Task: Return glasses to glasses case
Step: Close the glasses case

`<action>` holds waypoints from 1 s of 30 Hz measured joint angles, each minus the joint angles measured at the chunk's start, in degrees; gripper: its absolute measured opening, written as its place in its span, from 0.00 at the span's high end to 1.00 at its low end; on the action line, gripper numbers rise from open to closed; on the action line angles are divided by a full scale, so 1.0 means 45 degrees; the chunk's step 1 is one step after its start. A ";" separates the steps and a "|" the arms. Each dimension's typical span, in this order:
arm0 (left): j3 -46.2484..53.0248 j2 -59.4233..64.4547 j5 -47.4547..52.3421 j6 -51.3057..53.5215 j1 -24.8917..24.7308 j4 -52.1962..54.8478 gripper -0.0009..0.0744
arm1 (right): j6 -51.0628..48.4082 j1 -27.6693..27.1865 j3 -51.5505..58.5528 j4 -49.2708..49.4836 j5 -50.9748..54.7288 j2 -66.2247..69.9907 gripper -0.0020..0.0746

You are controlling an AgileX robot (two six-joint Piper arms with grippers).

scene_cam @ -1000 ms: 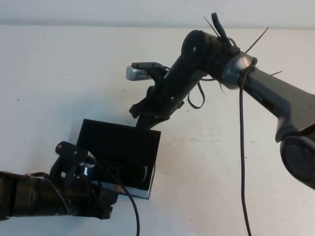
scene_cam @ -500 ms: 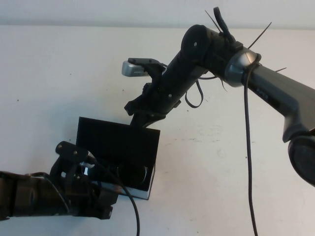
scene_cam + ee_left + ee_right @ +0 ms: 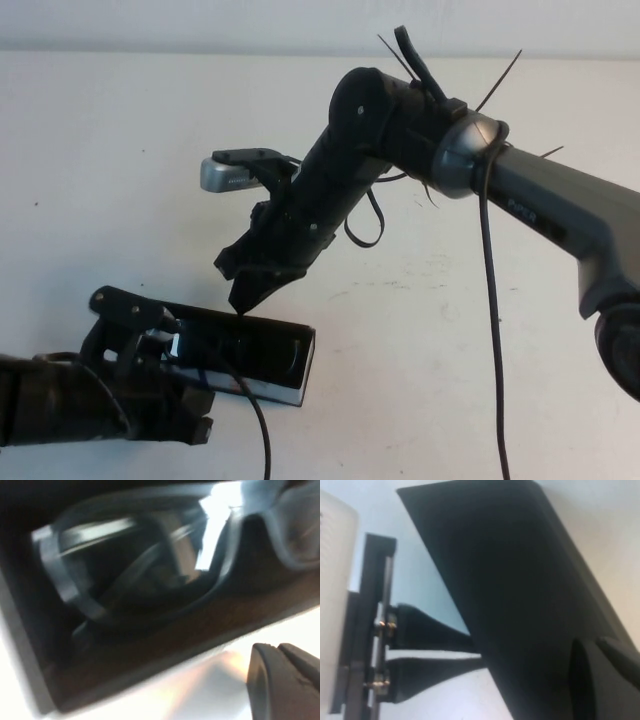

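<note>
The glasses case [image 3: 262,350] lies at the near left of the white table, its black lid [image 3: 235,322] standing about upright at the tray's back edge. The dark-framed glasses [image 3: 75,590] rest inside the tray, which fills the left wrist view. My right gripper [image 3: 240,298] is shut, its tip down on the lid's upper edge; the right wrist view has the lid [image 3: 510,580] right against the gripper [image 3: 600,680]. My left gripper [image 3: 195,415] sits at the case's near left end. It [image 3: 280,680] is shut with nothing in it, just in front of the tray's wall.
A silver camera [image 3: 225,175] sticks out from the right wrist above the case. A black cable [image 3: 490,330] hangs from the right arm down to the table's front edge. The left arm's cable [image 3: 255,420] runs across the case's near side.
My right gripper has swung left and down, and the lid has gone from leaning back open to standing about upright. The left gripper has shifted slightly left.
</note>
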 joint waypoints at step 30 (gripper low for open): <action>0.0370 -1.4570 -0.0872 -1.0526 0.0000 0.9717 0.99 | 0.0466 0.1315 0.0029 -0.1069 0.0008 0.0410 0.99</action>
